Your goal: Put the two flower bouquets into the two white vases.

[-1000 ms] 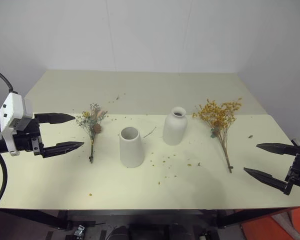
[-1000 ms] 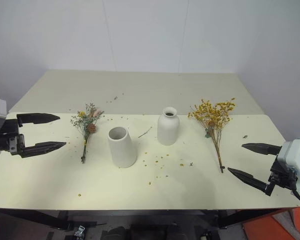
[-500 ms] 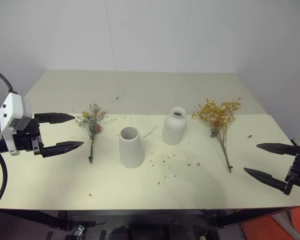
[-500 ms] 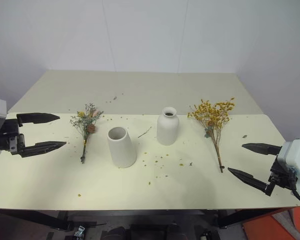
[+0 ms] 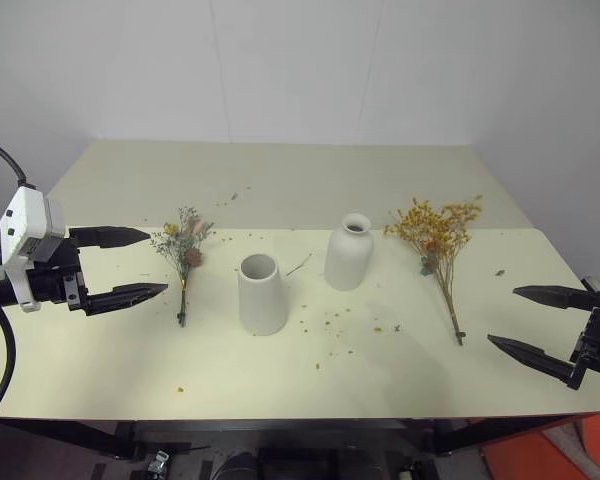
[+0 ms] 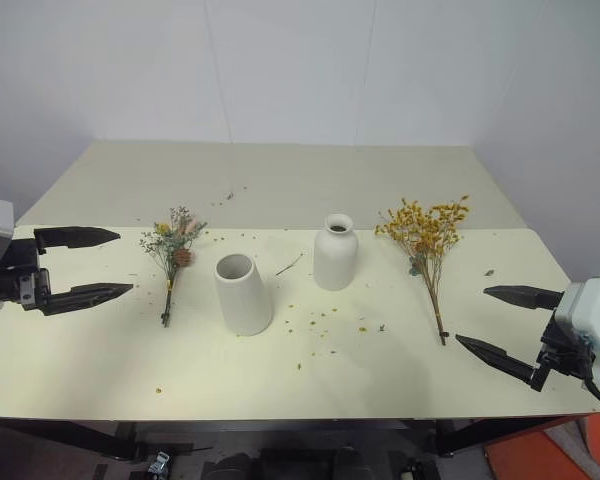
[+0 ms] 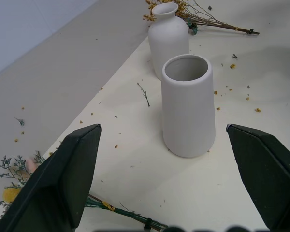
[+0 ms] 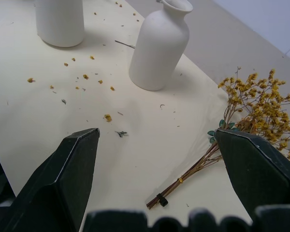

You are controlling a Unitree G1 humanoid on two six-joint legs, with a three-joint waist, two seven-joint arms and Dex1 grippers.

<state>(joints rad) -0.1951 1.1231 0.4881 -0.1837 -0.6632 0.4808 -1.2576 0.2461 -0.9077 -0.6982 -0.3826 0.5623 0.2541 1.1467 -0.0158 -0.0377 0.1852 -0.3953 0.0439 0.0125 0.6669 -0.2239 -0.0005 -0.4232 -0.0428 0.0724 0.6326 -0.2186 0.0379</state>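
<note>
At the far left we are seeing the left gripper (image 5: 130, 265), two black pointed fingers on a white and black wrist, hovering above the left end of the pale cream table (image 5: 280, 375). Its fingers are standing wide apart and holding nothing, with the tips pointing right toward the flowers.

Just right of those tips the small grey-green mixed bunch with peach and pink bits (image 5: 184, 250) is lying flat on the table, its head toward the far side and its thin stem running toward the near edge. It is lying apart from the gripper.

Next we are looking at the matte white tapered cone vase with a wide mouth (image 5: 261, 294), standing upright and empty, near the bunch but not touching it. A little farther right and farther back, the matte white rounded bottle vase with a narrow neck (image 5: 349, 252) is also standing upright. Loose yellow-orange petal crumbs (image 5: 332, 322) are lying scattered on the table near the two vases.

Right of the bottle vase, well apart from it, the large spray of yellow-orange dried flowers on thin brown stems (image 5: 438, 245) is lying flat, its stems pointing toward the near edge.

At the far right, the right gripper (image 5: 540, 325) is hovering over the table's near right corner, its black fingers spread wide, empty, and clear of the spray.
</note>
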